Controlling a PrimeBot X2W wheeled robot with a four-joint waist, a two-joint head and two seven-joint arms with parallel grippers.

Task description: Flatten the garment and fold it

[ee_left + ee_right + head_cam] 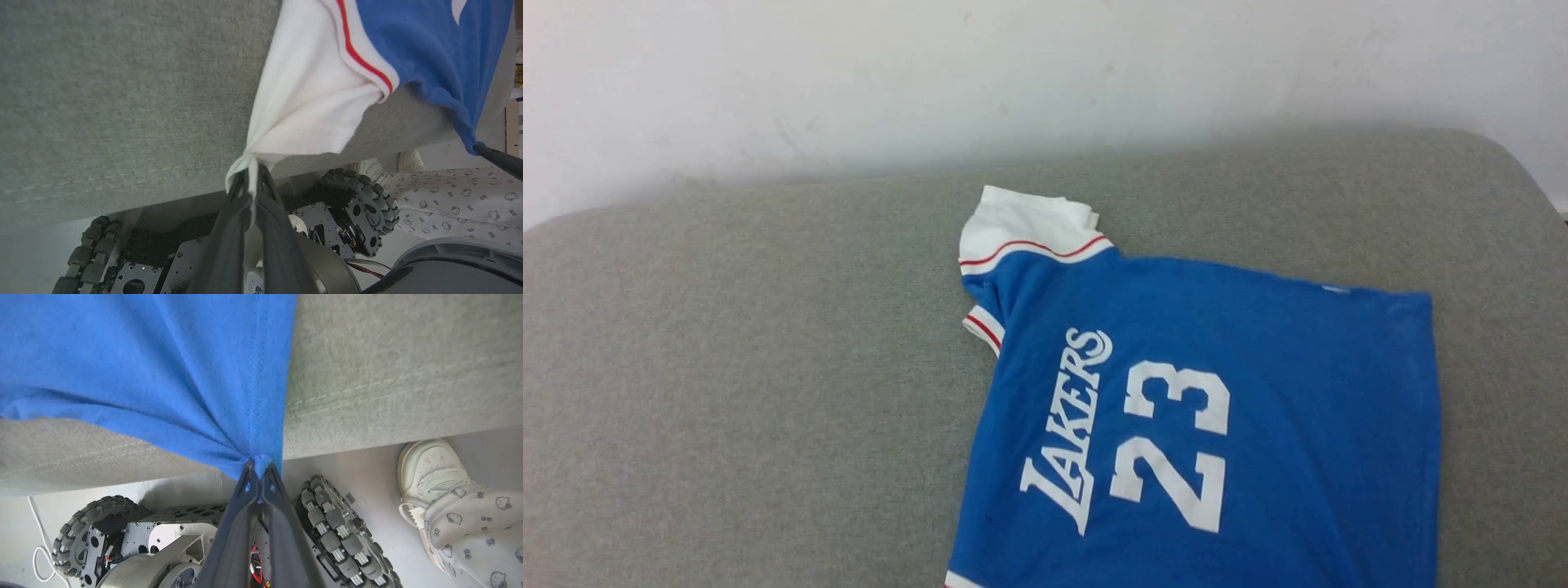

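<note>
We see a soft, light blue Lakers T-shirt [1258,367] lying limp on the grey cushion [727,367]. Our left tool [253,171] clamps its white sleeve end [310,102], our right tool [258,467] its blue hem corner [261,460]: good holds, we judge.

White scuffed wall [1045,73] behind grey fabric surface [727,367], possibly sofa cushion; pale floor [376,477] below edge.

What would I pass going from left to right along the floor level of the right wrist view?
White cable → knobbly black wheel → right gripper, shut on the garment → roller wheel → person's white shoe.
</note>
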